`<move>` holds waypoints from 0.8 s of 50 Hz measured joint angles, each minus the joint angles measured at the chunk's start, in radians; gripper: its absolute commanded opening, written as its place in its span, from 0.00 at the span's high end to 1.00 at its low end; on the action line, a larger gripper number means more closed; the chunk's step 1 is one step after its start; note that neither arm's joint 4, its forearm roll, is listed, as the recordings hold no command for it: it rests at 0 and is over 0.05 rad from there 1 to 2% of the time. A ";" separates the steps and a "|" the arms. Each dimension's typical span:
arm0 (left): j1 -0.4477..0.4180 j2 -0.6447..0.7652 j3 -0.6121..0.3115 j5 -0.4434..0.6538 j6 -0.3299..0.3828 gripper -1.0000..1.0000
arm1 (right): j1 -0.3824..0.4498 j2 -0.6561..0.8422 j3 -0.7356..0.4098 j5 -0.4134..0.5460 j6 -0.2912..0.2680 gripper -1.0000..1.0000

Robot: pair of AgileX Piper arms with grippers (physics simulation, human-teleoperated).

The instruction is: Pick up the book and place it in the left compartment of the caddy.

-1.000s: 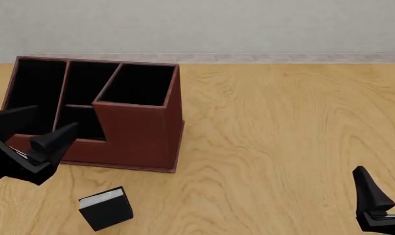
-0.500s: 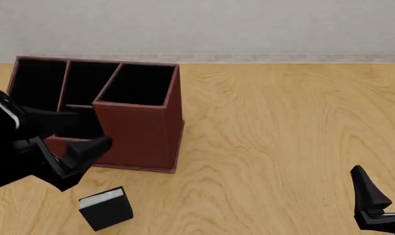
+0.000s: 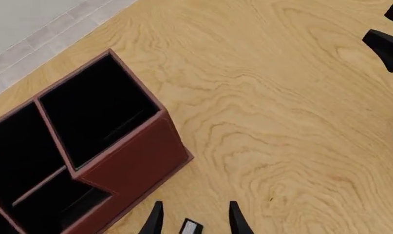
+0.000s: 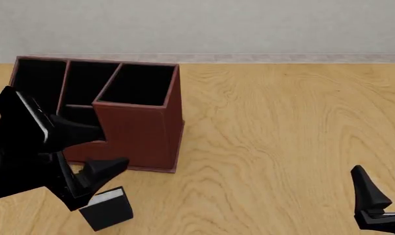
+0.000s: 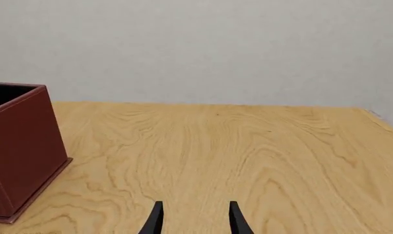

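The book (image 4: 107,209), black with white page edges, lies on the table in front of the caddy (image 4: 142,137), apart from it. The caddy is reddish-brown with a black interior; its left compartment (image 4: 33,85) is the long slot at the low end. My left gripper (image 4: 98,149) is open and empty, hovering just above the book between it and the caddy's front. In the left wrist view a sliver of the book (image 3: 190,227) shows between the fingertips (image 3: 235,220), beside the caddy (image 3: 134,156). My right gripper (image 4: 384,190) is open and empty at the near right.
The caddy's tall square compartment (image 4: 140,84) stands beside the left gripper. The right wrist view shows the caddy's tall end (image 5: 21,151) and its own open gripper (image 5: 195,222). The right gripper (image 3: 386,41) also shows in the left wrist view. A grey wall lies beyond the table's far edge.
My left arm has swung to the right and down from the caddy's low end to just above the book, gripper still open. The book and right arm have not moved.
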 measured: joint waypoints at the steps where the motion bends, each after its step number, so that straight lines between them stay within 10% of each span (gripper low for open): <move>1: -0.003 0.002 0.000 0.004 0.002 0.00 | 0.000 0.000 0.000 0.000 0.000 0.00; 40: 0.027 0.032 0.044 0.071 0.088 0.00 | -0.007 -0.022 0.000 0.016 0.003 0.00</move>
